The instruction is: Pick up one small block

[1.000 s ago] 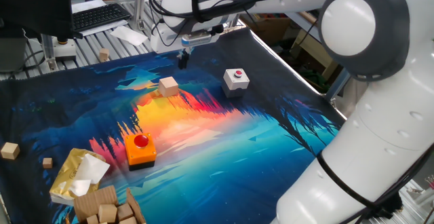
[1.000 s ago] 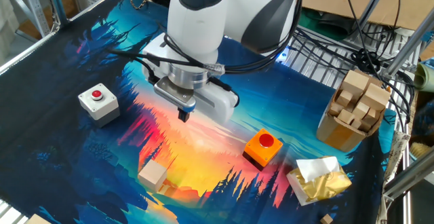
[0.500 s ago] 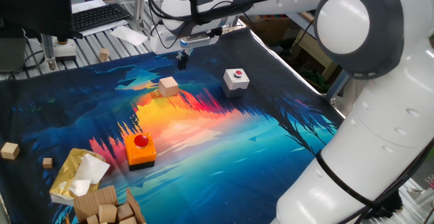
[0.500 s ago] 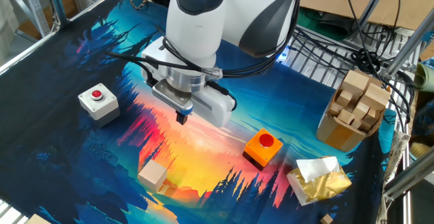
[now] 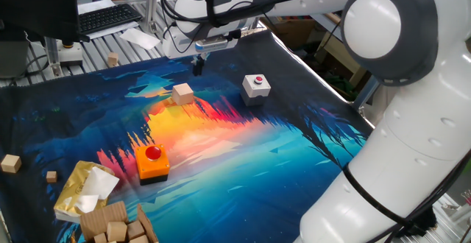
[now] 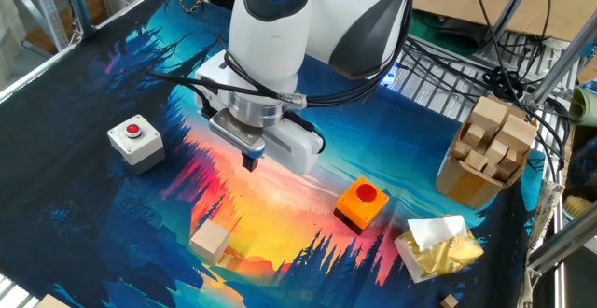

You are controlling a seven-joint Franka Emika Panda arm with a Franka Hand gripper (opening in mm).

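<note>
The gripper (image 5: 197, 68) hangs above the printed mat (image 5: 280, 162) with its two dark fingers pointing straight down and drawn close together, with nothing between them; in the other fixed view the gripper (image 6: 249, 162) shows the same narrow pair of tips, so it reads as closed and empty. The small block (image 5: 182, 93), a plain pale tan wooden cube, sits flat on the mat below the gripper and a little to one side of it, apart from the fingertips and not touched by them. In the other fixed view the small block (image 6: 210, 242) lies lower in the picture than the gripper and slightly to its left, on the orange and red part of the print, with open mat between the two. A white box with a red button (image 5: 255, 85) stands on the mat to the gripper's other side, near it but farther off than the block; in the other fixed view this box (image 6: 135, 141) is to the left of the gripper. An orange box with a red button (image 5: 152, 162) rests well apart from the gripper, beyond the block as seen from it, and in the other fixed view it (image 6: 362, 203) lies to the gripper's right. A pile of browner wooden cubes (image 6: 485, 149) sits far from the gripper at the mat's edge.
</note>
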